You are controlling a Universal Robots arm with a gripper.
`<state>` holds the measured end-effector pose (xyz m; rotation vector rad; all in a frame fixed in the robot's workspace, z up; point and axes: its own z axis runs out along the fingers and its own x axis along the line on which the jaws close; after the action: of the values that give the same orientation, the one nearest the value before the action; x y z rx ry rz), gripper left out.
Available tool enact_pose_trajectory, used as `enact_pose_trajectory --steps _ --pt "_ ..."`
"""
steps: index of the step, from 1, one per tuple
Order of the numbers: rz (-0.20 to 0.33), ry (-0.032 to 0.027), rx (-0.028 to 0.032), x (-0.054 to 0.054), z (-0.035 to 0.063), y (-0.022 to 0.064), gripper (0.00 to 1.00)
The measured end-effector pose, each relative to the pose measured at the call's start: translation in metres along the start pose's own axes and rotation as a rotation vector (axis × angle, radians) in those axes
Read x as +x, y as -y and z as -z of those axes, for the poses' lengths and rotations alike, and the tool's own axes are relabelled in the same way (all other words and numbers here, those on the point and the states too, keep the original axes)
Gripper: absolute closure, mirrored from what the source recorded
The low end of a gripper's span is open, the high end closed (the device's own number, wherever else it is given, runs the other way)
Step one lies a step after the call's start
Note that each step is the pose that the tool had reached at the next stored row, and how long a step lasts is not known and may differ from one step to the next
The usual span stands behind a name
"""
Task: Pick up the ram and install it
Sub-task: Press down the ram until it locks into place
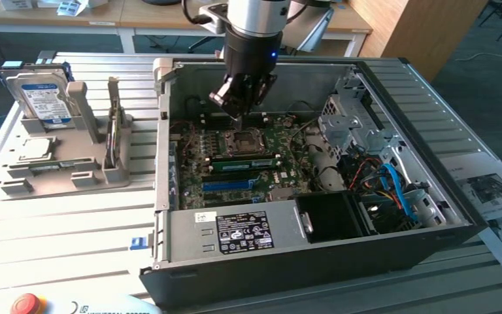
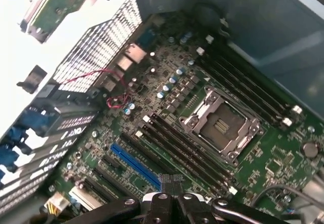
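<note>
Ext cam high, wrist close (both: motherboard (image 1: 242,157))

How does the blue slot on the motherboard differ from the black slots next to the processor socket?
The blue slot is bright blue; the black slots are dark. The black slots lie side by side right by the socket; the blue slot lies farther from it. Both are long, narrow and parallel.

Hand (image 1: 244,98) over motherboard (image 1: 233,163) inside open computer case (image 1: 321,261)
</note>
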<state>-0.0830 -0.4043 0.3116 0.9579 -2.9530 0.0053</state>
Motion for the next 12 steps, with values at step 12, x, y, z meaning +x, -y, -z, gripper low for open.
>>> enact_pose_trajectory --steps 12 --pt "-0.212 0.0017 -0.0077 0.0000 0.0000 0.0000 0.90"
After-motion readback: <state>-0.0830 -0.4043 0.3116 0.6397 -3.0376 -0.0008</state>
